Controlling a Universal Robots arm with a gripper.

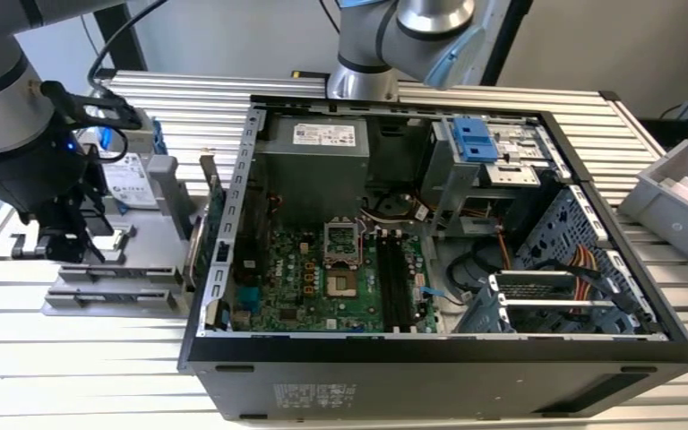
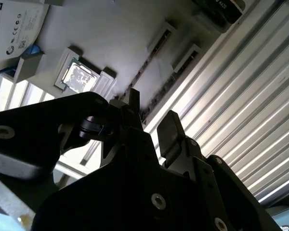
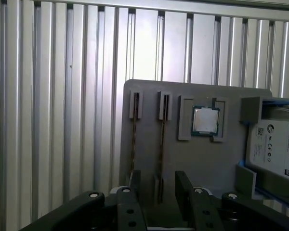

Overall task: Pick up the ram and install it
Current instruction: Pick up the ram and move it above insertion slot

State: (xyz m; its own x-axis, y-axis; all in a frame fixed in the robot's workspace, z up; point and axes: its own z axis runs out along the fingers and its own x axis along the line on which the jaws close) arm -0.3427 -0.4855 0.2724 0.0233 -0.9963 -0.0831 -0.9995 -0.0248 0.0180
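Note:
Two thin ram sticks stand on edge in a grey holder plate (image 3: 202,168). In the first wrist view one ram stick (image 3: 162,139) runs into the gap between my open gripper's (image 3: 159,185) dark fingers, and the other ram stick (image 3: 134,134) lines up with one finger. The second wrist view shows the ram's edge (image 2: 156,94) running in under the open gripper (image 2: 151,118), apart from both fingers. In the exterior view the gripper (image 1: 64,244) hangs over the plate (image 1: 111,300), at the left of the open computer case. The motherboard's long black slots (image 1: 392,285) lie bare inside the case.
The plate also carries a silver processor (image 3: 205,120) and a hard drive in a blue frame (image 3: 274,147). A green card (image 1: 216,235) stands against the case's left wall. The black case (image 1: 440,367) sits on a ribbed metal table (image 1: 69,385). A grey bin (image 1: 684,202) stands at the exterior view's right.

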